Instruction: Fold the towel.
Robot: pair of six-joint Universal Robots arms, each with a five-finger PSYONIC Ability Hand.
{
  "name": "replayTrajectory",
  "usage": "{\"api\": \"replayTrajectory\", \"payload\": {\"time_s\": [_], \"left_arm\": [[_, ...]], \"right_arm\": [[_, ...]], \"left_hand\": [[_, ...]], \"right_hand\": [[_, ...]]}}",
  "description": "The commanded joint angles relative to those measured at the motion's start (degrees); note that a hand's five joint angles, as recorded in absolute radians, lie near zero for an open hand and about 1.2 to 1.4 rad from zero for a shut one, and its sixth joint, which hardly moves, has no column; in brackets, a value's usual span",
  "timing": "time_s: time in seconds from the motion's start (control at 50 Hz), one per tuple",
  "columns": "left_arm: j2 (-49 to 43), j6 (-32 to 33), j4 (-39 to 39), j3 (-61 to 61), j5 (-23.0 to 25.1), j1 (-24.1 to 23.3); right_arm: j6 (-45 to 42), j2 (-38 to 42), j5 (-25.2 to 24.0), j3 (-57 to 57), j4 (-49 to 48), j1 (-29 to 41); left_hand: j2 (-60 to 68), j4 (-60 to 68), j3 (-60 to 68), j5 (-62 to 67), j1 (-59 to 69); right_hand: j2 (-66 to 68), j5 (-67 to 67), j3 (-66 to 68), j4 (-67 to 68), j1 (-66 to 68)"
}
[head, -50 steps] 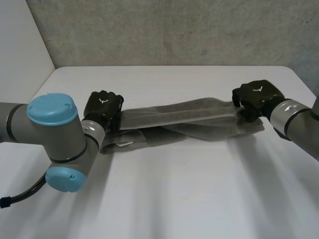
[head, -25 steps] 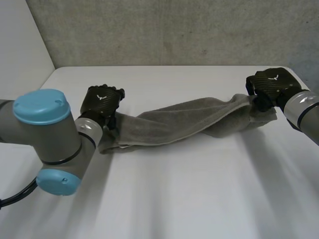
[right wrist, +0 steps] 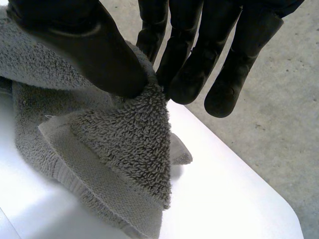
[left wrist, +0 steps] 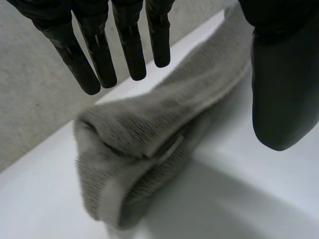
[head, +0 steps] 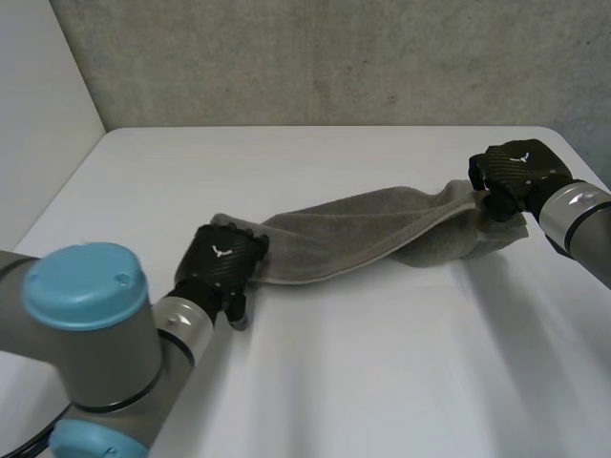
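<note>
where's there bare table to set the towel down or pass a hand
Widest bare patch: the table in front of the towel, down to the near edge. Another bare strip lies behind the towel, up to the wall. Crowded: the band where the towel stretches from the open left hand to the right hand pinching its end.

A robotics lab or test cell: a plain white desk (head: 382, 382), and behind the desk a bare grey wall (head: 334, 57), rough and speckled like concrete. A smooth white panel (head: 38, 105) stands at the desk's left edge. Over the desk reach a left arm (head: 91, 324) and right arm (head: 582, 215) — grey with light-blue caps — ending in the black left robot hand (head: 224, 267) and right robot hand (head: 516, 176).
</note>
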Motion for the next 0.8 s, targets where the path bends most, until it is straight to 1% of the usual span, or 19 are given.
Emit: {"api": "replayTrajectory", "payload": {"time_s": [0.02,0.14,0.18,0.38,0.44,0.48,0.5,0.54,0.56,0.6,0.8], "left_arm": [[-8.6,0.0,3.1,6.5,-0.2,-0.1],[-11.8,0.0,6.0,10.3,-0.3,-0.1],[-13.7,0.0,6.9,13.1,-0.3,-0.1],[-19.1,-0.3,6.9,21.6,-0.8,-0.1],[-21.0,-0.1,6.9,23.4,-0.9,0.4],[-22.0,-0.2,6.9,24.2,-1.7,1.2],[-22.0,-0.2,6.9,24.2,-1.7,1.2],[-22.0,-0.1,6.8,24.0,-4.1,3.1],[-22.0,-0.1,6.8,24.0,-4.1,3.1],[-21.4,0.1,6.8,23.7,-5.7,4.6],[-19.5,0.7,6.1,22.6,-5.9,5.2]], "right_arm": [[0.0,-0.2,-0.1,-0.1,0.0,-0.2],[0.0,-0.2,-0.1,-0.1,0.1,-0.1],[0.0,-0.1,-0.2,0.0,0.1,0.0],[-0.1,-0.1,-0.3,0.0,0.1,0.2],[-0.1,-0.1,-0.2,0.0,0.1,0.1],[-0.1,-0.1,-0.2,-0.3,0.1,-0.4],[-0.1,-0.1,-0.2,-0.3,0.1,-0.4],[-0.1,-0.2,-0.1,-0.4,0.1,-0.5],[-0.1,-0.2,-0.1,-0.4,0.1,-0.5],[0.0,-0.6,0.1,-0.5,0.0,-0.5],[0.3,-1.8,0.6,-0.6,-0.7,-0.6]], "left_hand": [[-1.4,-1.7,-2.2,-12.7,-2.0],[2.0,1.7,1.1,-9.3,1.4],[6.8,6.5,6.0,-4.5,6.2],[15.4,15.2,14.6,4.1,14.8],[17.9,17.7,17.1,6.6,17.3],[20.4,20.2,19.6,9.2,19.9],[20.5,20.2,19.6,9.2,19.9],[20.5,20.2,19.6,9.2,19.9],[20.5,20.2,19.6,9.2,19.9],[20.5,20.2,19.6,9.2,19.9],[19.8,19.5,19.0,8.5,19.2]], "right_hand": [[4.5,2.8,3.2,3.0,3.4],[4.5,2.8,3.2,3.0,3.4],[4.5,2.8,3.2,3.0,3.4],[4.5,2.8,3.2,3.0,3.4],[4.5,2.8,3.2,3.0,3.4],[4.5,2.8,3.2,3.0,3.4],[4.5,2.8,3.2,3.0,3.4],[4.5,2.8,3.2,3.0,3.4],[4.5,2.8,3.2,3.0,3.4],[4.5,2.8,3.2,3.0,3.4],[4.5,2.8,3.2,3.0,3.4]]}}
